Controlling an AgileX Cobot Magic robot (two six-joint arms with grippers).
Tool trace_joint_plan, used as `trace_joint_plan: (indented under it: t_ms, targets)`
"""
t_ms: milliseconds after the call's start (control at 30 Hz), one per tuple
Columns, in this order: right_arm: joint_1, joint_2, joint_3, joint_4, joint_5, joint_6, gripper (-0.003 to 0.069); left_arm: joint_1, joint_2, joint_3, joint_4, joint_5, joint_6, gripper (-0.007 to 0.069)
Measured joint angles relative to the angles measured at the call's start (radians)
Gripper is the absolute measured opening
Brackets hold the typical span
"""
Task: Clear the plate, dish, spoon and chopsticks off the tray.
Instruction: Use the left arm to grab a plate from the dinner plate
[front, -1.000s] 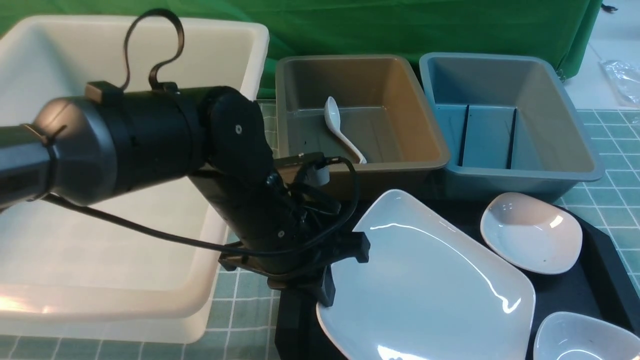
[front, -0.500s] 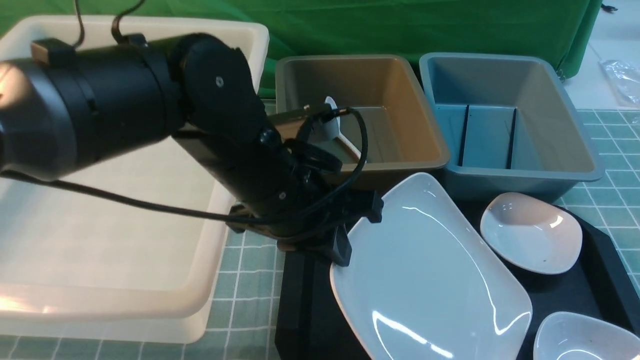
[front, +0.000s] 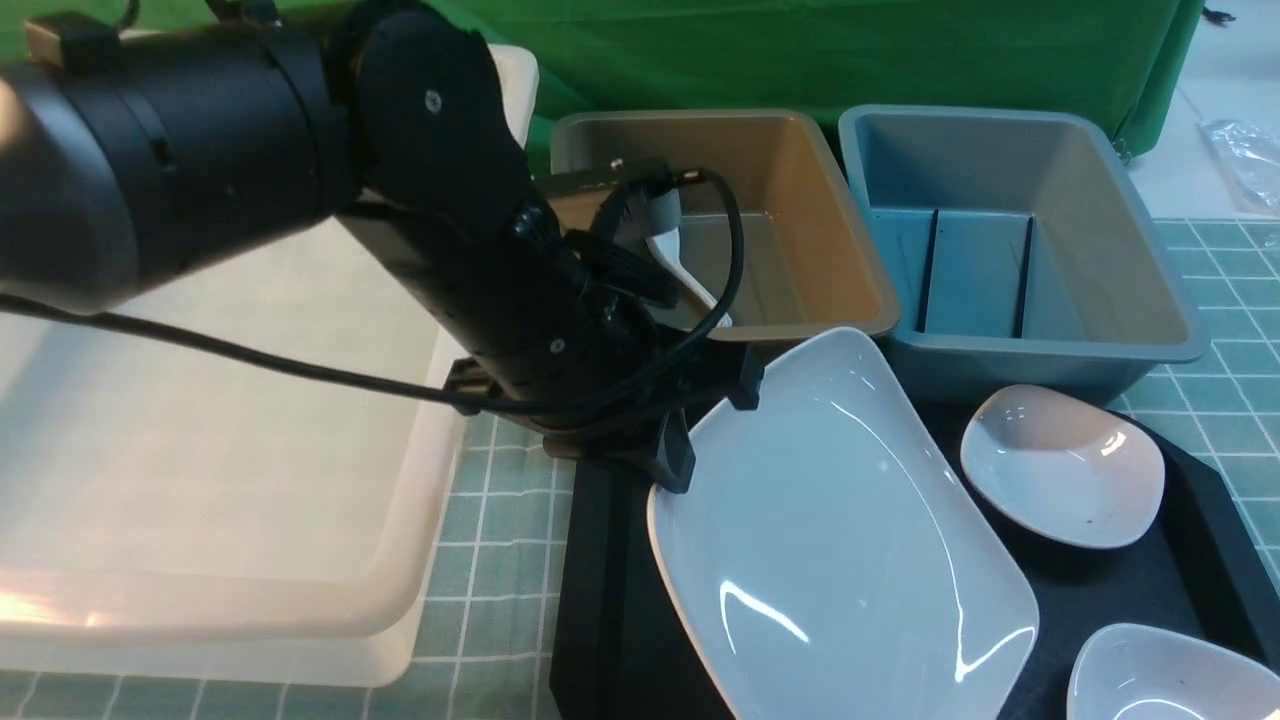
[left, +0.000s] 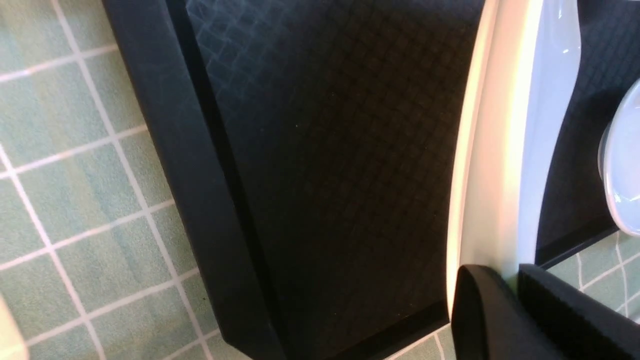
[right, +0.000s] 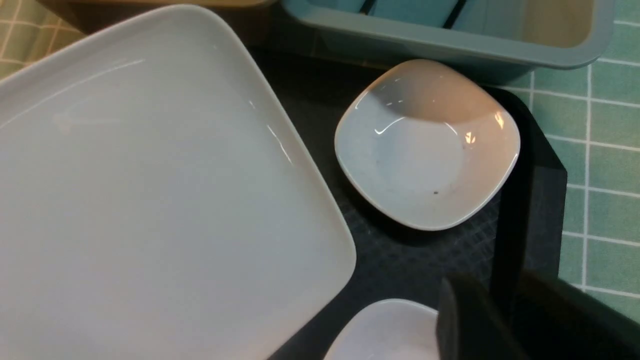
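Observation:
The large white plate (front: 840, 520) is tilted, its far-left edge lifted off the black tray (front: 600, 600). My left gripper (front: 708, 425) is shut on that rim; the left wrist view shows the plate (left: 500, 150) pinched in the gripper (left: 512, 272). A small white dish (front: 1062, 465) sits on the tray's far right and another dish (front: 1160, 680) at its near right. The spoon (front: 690, 275) lies in the brown bin. The chopsticks (front: 930, 270) lie in the blue bin. My right gripper (right: 507, 295) hovers above the tray's right side (right: 530, 200), holding nothing.
A big white bin (front: 200, 400) stands left of the tray, under my left arm. The brown bin (front: 800, 230) and the blue bin (front: 1100, 230) stand side by side behind the tray. A green checked cloth (front: 500, 560) covers the table.
My left gripper has risen and moved back with the plate's rim. The plate's far-left edge has lifted and it tilts more steeply.

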Motion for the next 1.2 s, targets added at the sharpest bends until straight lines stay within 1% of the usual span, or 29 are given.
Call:
trace_joint_plan:
  t_ms: [267, 733, 1000, 1200]
  targets:
    - [0.0, 0.0, 0.0, 0.0, -0.003, 0.0, 0.0183, 0.001, 0.0, -0.07, 0.033, 0.072, 0.003, 0.0025]
    - [0.0, 0.0, 0.0, 0.001, -0.015, 0.0, 0.0179, 0.006, 0.0, -0.141, 0.09, 0.122, 0.01, 0.0027]
    - [0.0, 0.0, 0.0, 0.004, -0.02, 0.001, 0.0181, 0.008, 0.0, -0.205, 0.165, 0.194, 0.01, 0.0028]
    - [0.0, 0.0, 0.0, 0.005, -0.022, 0.001, 0.0188, 0.008, 0.0, -0.22, 0.181, 0.21, 0.01, 0.0028]
